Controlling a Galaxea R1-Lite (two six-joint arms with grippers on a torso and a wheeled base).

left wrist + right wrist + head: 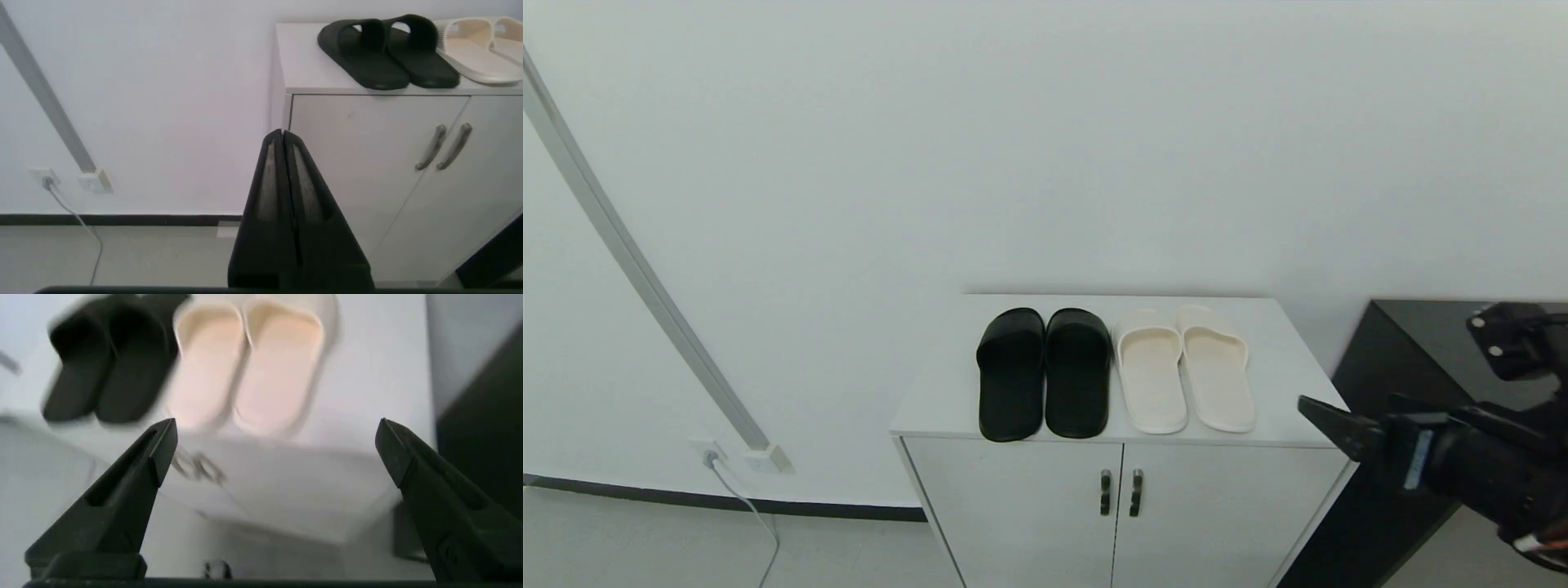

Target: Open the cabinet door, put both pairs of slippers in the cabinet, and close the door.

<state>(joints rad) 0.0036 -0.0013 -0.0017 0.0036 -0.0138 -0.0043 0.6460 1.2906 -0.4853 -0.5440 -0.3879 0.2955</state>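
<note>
Black slippers (1044, 374) beside cream slippers (1184, 369) atop shut white cabinet (1013, 531)

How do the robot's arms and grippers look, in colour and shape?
The left gripper is black, with two long fingers tapering to a point. The right gripper is black too, with pointed wedge-shaped fingers. The right arm is black, with silver screws.

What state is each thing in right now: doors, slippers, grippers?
cabinet doors, both closed
black slippers, side by side on the cabinet top, not stowed
white slippers, side by side on the cabinet top, beside the black pair
left gripper, shut, empty
right gripper, open, empty
</note>
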